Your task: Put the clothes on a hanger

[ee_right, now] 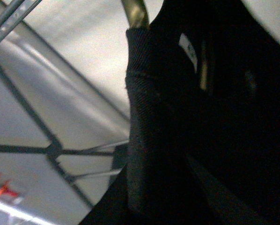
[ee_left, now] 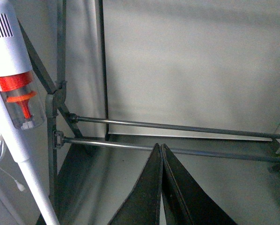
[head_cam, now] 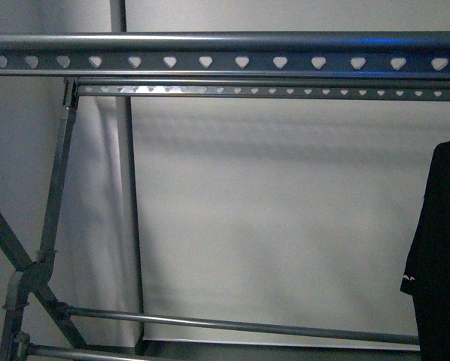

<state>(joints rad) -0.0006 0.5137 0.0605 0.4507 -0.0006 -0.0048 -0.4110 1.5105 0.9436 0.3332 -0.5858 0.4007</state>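
Black cloth fills the right wrist view: the T-shirt [ee_right: 201, 122], its ribbed collar seam and a small white label close to the lens, with a pale brassy bar beside the collar that may be a small hanger's hook or a finger, too blurred to say. Whether the right gripper is clamped on the shirt cannot be told. The left gripper [ee_left: 161, 187] hangs empty, its dark tapered fingers pressed together. In the front view the shirt [head_cam: 442, 256] hangs limp at the far right, below the rack's rails [head_cam: 225, 62], whose grey metal strips are punched with heart-shaped holes. What holds the shirt's top is out of frame, so I judge the hanging not yet confirmed. A white stick vacuum [ee_left: 13, 84] stands beside the tubular legs [ee_left: 55, 108].
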